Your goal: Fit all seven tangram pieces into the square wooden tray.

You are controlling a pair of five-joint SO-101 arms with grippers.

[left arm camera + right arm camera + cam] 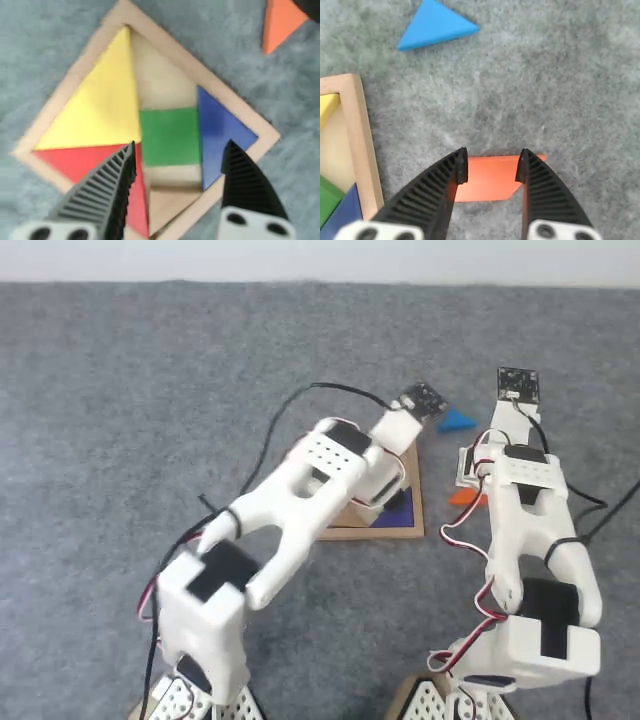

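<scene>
Orange parallelogram (487, 181) lies on the grey bench (560, 100) between the parted fingers of the right claw (492, 166); left claw (180, 149) hangs open over the wooden tray (75, 75), above its green square (169, 130).

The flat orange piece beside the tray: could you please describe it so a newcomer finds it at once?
Start at the square wooden tray on the grey carpet. Just outside its rim, under the open right gripper, lies a flat orange parallelogram. Its loose neighbour is a light blue triangle.
</scene>
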